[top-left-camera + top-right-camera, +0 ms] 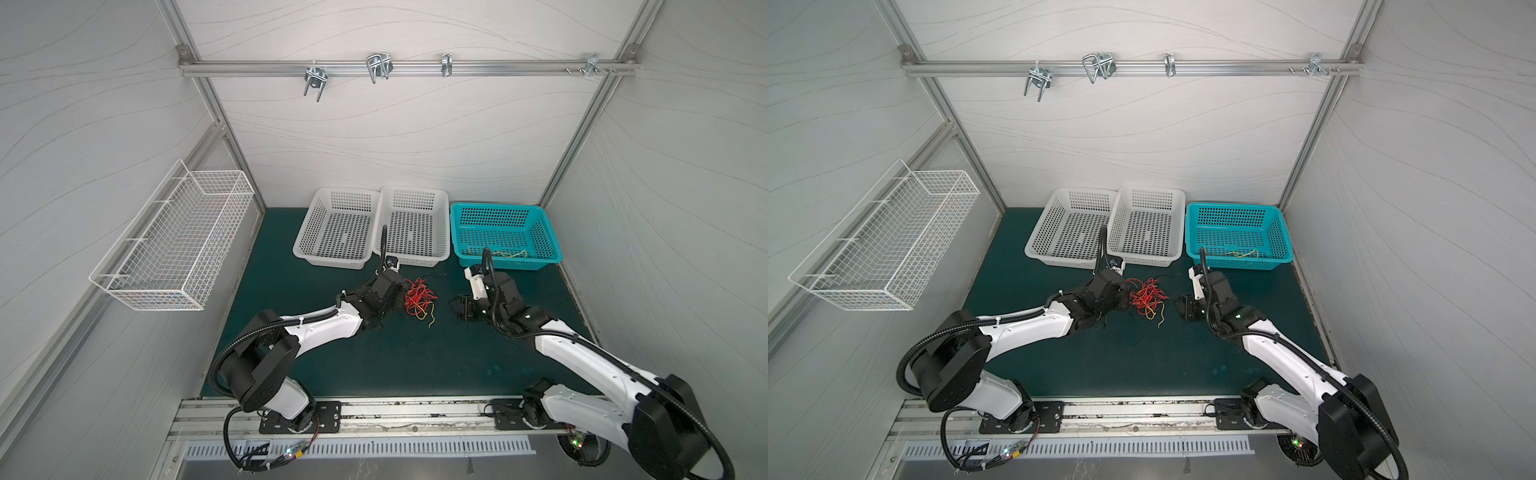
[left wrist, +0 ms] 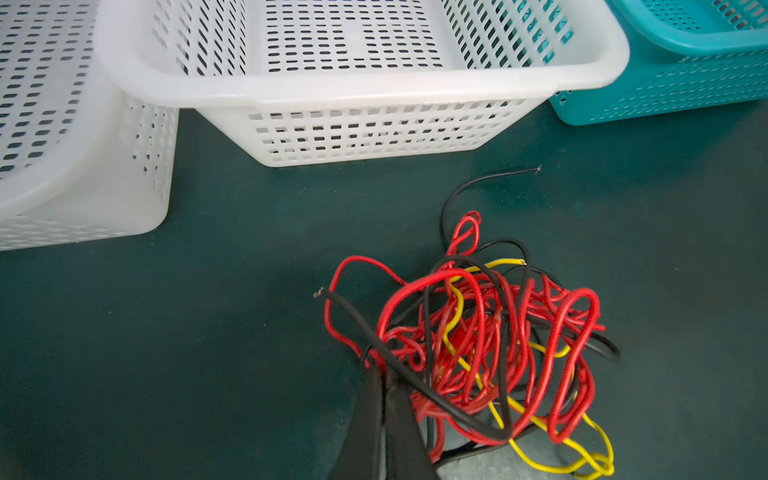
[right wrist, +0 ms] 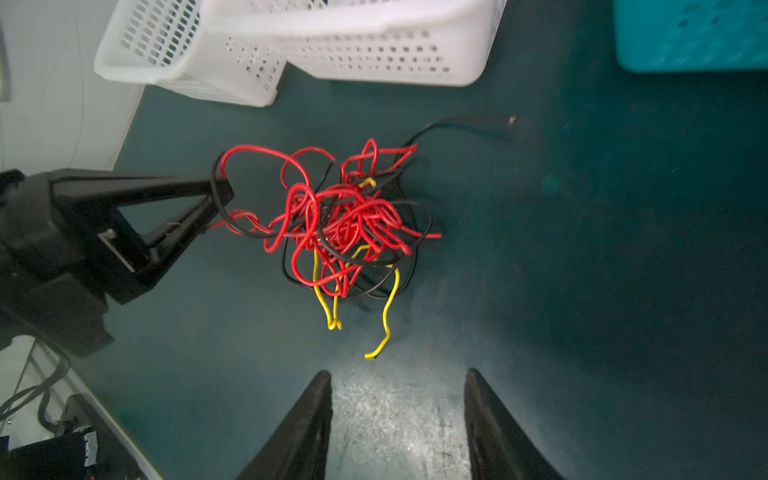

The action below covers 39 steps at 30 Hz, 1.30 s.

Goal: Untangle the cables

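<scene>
— Where the green mat sits bare in front of the baskets, that's where the cables (image 1: 419, 300) lie: one knot of red, black and yellow wire, on the table (image 1: 374, 365) between the two arms.

— Is anything holding them?

— The left gripper (image 3: 222, 195) is. Its jaws are pressed together on the edge of the tangle, with a black strand and a red loop caught at the tips; the left wrist view shows the same pinch (image 2: 384, 374). Two yellow ends trail out of the knot toward the right gripper (image 3: 399, 382).

— And that one?

— Its jaws stand apart, about halfway, with nothing between them but bare mat. It's near the tangle, not touching it.

— The baskets?

— Two white baskets (image 1: 334, 226) (image 1: 413, 224) side by side behind the knot, touching at their rims. Right of them is a teal basket (image 1: 505, 235) with a yellowish cable (image 1: 498, 253) lying in it. A white wire basket (image 1: 174, 245) hangs on the left wall.
</scene>
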Each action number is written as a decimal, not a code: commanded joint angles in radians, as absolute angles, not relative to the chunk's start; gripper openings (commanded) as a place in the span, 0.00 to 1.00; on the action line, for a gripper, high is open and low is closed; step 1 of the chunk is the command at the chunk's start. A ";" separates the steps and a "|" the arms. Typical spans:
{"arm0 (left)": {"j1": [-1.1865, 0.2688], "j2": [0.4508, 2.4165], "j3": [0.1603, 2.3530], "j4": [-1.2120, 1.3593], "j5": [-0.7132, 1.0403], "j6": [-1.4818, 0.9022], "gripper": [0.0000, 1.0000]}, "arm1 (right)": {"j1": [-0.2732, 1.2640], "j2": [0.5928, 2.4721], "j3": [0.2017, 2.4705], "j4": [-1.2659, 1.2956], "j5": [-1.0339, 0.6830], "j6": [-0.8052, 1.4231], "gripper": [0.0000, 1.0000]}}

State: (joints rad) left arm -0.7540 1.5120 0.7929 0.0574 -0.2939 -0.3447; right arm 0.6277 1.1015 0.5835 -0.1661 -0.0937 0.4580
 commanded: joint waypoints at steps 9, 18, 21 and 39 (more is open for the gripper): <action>-0.764 1.538 0.853 0.058 -0.289 -0.365 0.00 | 0.804 1.346 0.708 -0.071 0.008 0.434 0.35; -0.766 1.537 0.851 0.054 -0.297 -0.364 0.00 | 0.813 1.449 0.736 -0.032 0.007 0.440 0.30; -0.765 1.539 0.853 0.053 -0.297 -0.364 0.00 | 0.818 1.469 0.741 -0.022 0.007 0.442 0.28; -0.767 1.537 0.854 0.042 -0.307 -0.367 0.00 | 0.834 1.562 0.797 -0.032 0.029 0.407 0.00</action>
